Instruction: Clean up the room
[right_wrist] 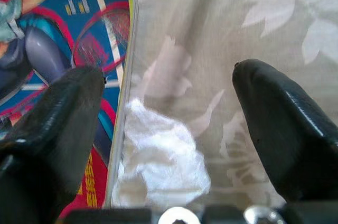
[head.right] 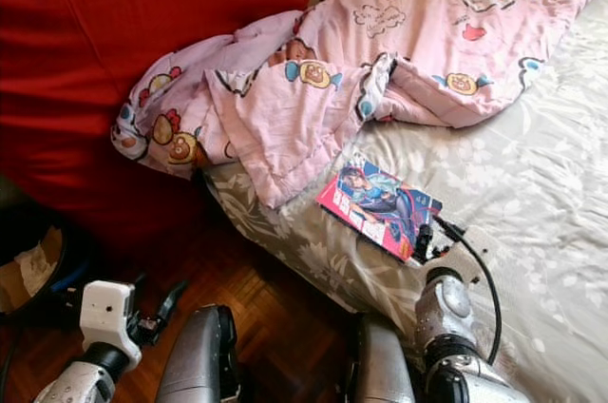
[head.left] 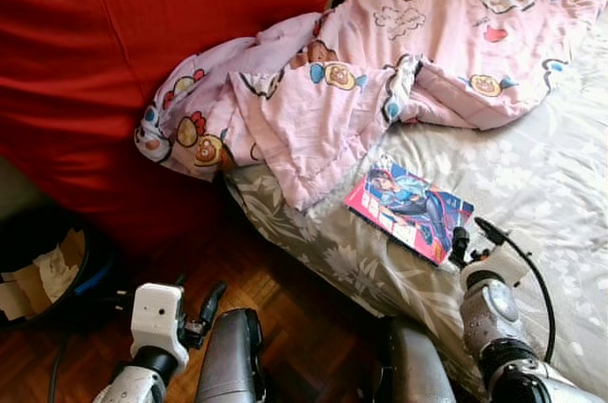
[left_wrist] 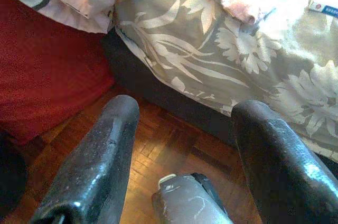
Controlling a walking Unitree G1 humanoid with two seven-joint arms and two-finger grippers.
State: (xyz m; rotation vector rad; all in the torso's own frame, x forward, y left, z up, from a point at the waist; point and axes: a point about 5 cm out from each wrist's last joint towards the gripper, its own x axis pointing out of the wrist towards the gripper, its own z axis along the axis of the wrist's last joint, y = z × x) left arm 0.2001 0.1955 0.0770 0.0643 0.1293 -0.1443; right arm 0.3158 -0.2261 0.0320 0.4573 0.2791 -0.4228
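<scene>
Right gripper [right_wrist: 169,123]: jaws spread wide and holding nothing, low over the bed; a crumpled white tissue wad [right_wrist: 163,163] lies between the two fingers.
Crumpled white tissue wad: rests on the grey floral bedsheet [head.left: 532,175], touching the edge of the comic book.
Colourful comic book with a blue and pink cover [head.left: 408,208]: flat on the sheet near the bed's edge, just beside the wad; one black finger [right_wrist: 58,129] hangs over its cover, so it crowds that side of the wad.
Left gripper [left_wrist: 185,166]: jaws wide apart and empty, held high over the brown parquet floor [head.left: 304,317] beside the bed, well apart from the book.
Pink cartoon-print quilt [head.left: 380,70]: bunched across the upper part of the bed, one corner drooping over the edge toward the floor; its nearest fold lies close to the book's far end.
Red fabric mass [head.left: 114,51]: stands against the bed's side, under the hanging quilt corner.
Dark bin with cardboard scraps [head.left: 43,265]: on the floor beside the red mass, near the left arm.
</scene>
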